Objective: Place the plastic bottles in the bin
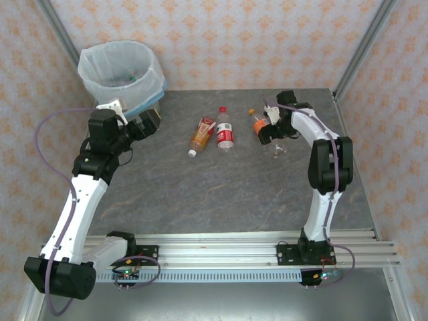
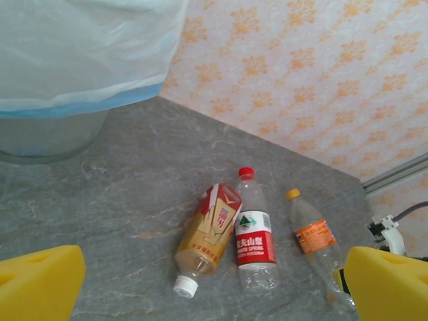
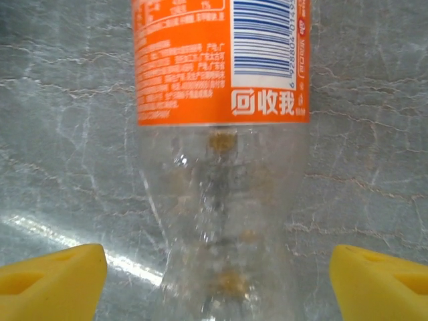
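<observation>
Top, left-wrist and right-wrist views of a grey marbled worktop [image 1: 200, 194] with three bottles outside the bin.

Bin [image 1: 120, 70]: a translucent grey bucket lined with a white bag edged in blue, standing at the far left corner of the worktop.

Left gripper [image 1: 150, 122]: hangs just beside the bin on its right; in its own wrist view the yellow fingers [image 2: 37, 281] stand wide apart and hold nothing.

Tea bottle [image 2: 207, 237]: the bottle nearest the bin, lying on its side, brown, white-capped, with a red and tan label whose print is too small to read.

Water bottle [image 2: 254, 234]: lies just beside the tea bottle on the side away from the bin. It is clear and red-capped, and its red label carries a green emblem, white Chinese characters and "NONGFU SPRING".

Orange-labelled bottle [image 3: 221, 134]: the bottle farthest from the bin, clear, orange-capped and lying flat. Its label shows a blue barcode with digits, fine white print and the characters "回收我" beside a recycling mark.

Right gripper [image 3: 217, 287]: poised over the clear lower body of the orange-labelled bottle, its yellow fingers [image 3: 381, 284] spread on either side with worktop showing in both gaps.
</observation>
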### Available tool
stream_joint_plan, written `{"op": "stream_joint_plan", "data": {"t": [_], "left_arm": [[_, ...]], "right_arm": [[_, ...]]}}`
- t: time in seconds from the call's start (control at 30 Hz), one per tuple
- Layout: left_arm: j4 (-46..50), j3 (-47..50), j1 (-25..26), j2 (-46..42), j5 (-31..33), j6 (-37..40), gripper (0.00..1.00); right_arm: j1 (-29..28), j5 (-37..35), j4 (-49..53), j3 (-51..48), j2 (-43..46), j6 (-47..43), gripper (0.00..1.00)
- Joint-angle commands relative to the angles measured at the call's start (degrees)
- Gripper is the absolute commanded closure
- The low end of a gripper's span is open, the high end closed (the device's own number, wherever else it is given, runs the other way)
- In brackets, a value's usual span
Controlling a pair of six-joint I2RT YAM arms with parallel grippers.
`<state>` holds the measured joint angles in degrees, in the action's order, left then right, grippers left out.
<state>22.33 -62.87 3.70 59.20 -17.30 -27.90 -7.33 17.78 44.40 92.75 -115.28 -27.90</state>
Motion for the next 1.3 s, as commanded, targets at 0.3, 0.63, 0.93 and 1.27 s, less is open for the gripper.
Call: {"op": "stream_joint_plan", "data": {"t": [0.3, 0.63, 0.93, 1.27], "left_arm": [[1.5, 1.8, -0.1, -1.1, 4.2, 3.5, 0.0], [-0.2, 1.4, -0.1, 2.1, 3.2, 2.8, 0.0], [5.2, -4.5, -0.1, 7.1, -0.5, 2.5, 0.0], [9.3, -11.4, 0.0, 13.8, -6.8, -5.6, 0.0]], "right_arm": [[-0.5, -3.7, 1.7, -2.2, -3.6, -2.3, 0.18], [-0.9, -8.8, 2.2, -3.3, -5.6, -3.7, 0.19], [-2.3, -10.1, 0.1, -4.9, -4.1, -1.4, 0.44], [-3.0, -9.1, -8.1, -15.3, 5.7, 3.2, 0.63]]}}
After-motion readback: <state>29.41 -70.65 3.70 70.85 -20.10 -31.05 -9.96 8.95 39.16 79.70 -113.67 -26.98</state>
